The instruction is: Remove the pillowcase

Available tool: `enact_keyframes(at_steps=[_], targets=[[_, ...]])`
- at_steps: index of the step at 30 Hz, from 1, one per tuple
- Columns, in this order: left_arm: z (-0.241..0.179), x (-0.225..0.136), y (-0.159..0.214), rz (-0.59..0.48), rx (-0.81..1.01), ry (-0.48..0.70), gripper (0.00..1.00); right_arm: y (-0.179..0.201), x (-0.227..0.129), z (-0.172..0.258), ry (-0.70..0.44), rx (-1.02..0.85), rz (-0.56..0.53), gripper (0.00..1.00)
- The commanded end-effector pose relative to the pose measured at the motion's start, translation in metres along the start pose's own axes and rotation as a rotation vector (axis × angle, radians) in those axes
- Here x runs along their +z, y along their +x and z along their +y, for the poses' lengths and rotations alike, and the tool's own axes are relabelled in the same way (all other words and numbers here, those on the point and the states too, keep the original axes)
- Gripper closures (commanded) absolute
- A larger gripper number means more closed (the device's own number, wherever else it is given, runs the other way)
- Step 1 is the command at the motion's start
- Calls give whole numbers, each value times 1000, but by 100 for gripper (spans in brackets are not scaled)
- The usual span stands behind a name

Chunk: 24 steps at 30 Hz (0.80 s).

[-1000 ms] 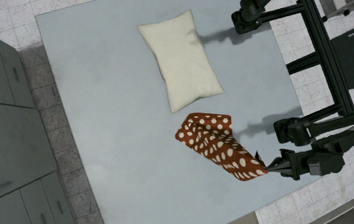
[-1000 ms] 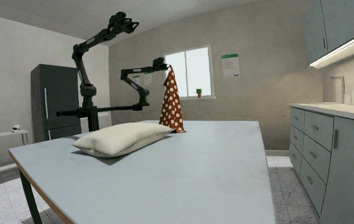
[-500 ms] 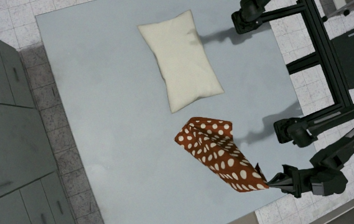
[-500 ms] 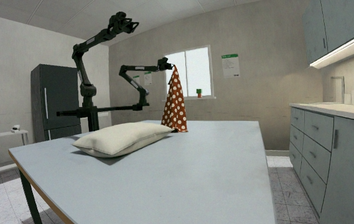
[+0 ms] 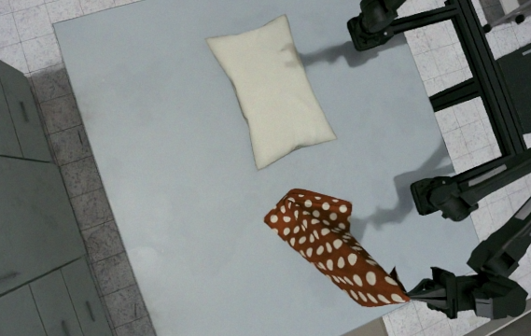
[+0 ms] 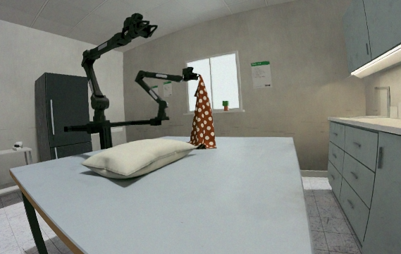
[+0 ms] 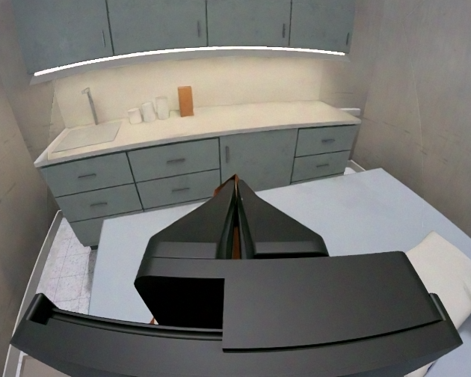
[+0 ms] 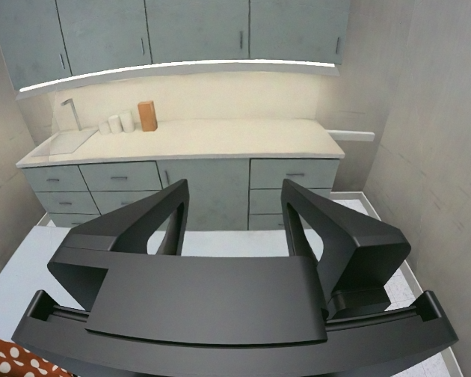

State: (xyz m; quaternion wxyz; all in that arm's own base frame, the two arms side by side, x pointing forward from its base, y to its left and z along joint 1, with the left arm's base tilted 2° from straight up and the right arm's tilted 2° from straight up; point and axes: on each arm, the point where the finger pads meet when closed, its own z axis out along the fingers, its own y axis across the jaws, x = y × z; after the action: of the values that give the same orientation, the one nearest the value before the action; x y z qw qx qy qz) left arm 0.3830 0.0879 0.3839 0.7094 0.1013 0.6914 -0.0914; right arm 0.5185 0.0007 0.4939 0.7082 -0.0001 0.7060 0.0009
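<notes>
The cream pillow (image 5: 276, 89) (image 6: 137, 156) (image 7: 442, 268) lies bare on the table (image 5: 167, 154) (image 6: 228, 197). The red-brown pillowcase with white dots (image 5: 330, 243) (image 6: 204, 116) (image 8: 8, 357) is off it and hangs by its upper end from my left gripper (image 5: 409, 297) (image 6: 199, 75) (image 7: 235, 180), which is shut on it high above the table. Its lower end is at or near the table top, apart from the pillow in the top view; exact contact cannot be told. My right gripper (image 6: 153, 30) (image 8: 235, 188) is open and empty, high up, and is not visible in the top view.
The black arm stand (image 5: 484, 79) is beside the table, with both arm bases reaching over its edge. The pillowcase hangs near the table corner by my left gripper. Grey cabinets (image 5: 18, 196) (image 6: 352, 169) stand beyond the opposite table edge.
</notes>
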Motion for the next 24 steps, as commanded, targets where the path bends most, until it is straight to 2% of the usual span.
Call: enact_keyframes(at_steps=[1, 9, 24], targets=[[10, 3, -54, -76, 69, 1, 98, -18, 2, -1, -1, -9, -39, 40], [20, 1, -48, -63, 80, -18, 98, -18, 2, -1, -1, -9, -39, 40], [11, 4, -50, -67, 90, 5, 98, -18, 2, -1, -1, -9, -39, 40]])
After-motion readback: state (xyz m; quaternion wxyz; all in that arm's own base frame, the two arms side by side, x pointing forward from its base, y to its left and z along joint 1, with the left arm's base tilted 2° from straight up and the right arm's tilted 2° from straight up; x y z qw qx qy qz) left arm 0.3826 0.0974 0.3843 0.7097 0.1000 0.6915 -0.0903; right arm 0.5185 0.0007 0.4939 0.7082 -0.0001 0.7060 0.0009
